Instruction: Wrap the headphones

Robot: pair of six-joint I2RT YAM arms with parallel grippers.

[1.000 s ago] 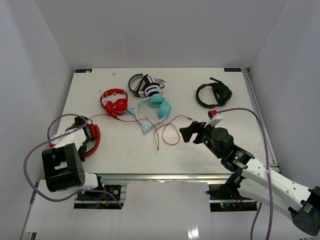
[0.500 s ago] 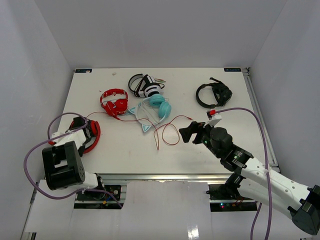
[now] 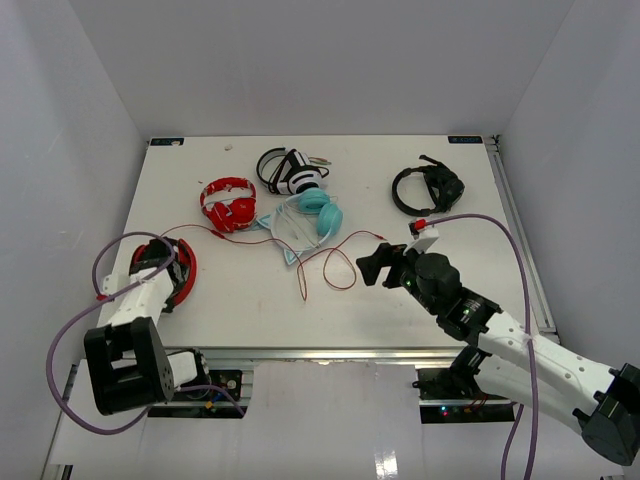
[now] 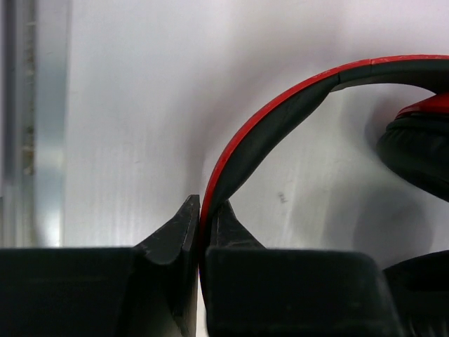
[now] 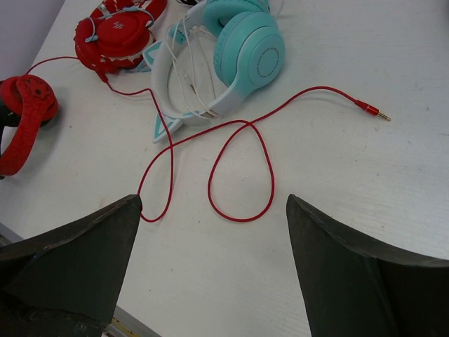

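The left pincer is clenched on the headband of the headphones, which lie at the worktop's near-left edge, their red cable looping out to the middle. The right pincer hangs released over that loop. Hold the band firm and let the right take the cable near its plug, clear of the teal headset.

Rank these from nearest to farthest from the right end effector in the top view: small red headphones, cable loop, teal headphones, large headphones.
1. cable loop, just left of the right end effector.
2. teal headphones, farther back-left.
3. small red headphones, beyond the teal pair, back-left.
4. large headphones, far left, gripped by the left end effector.
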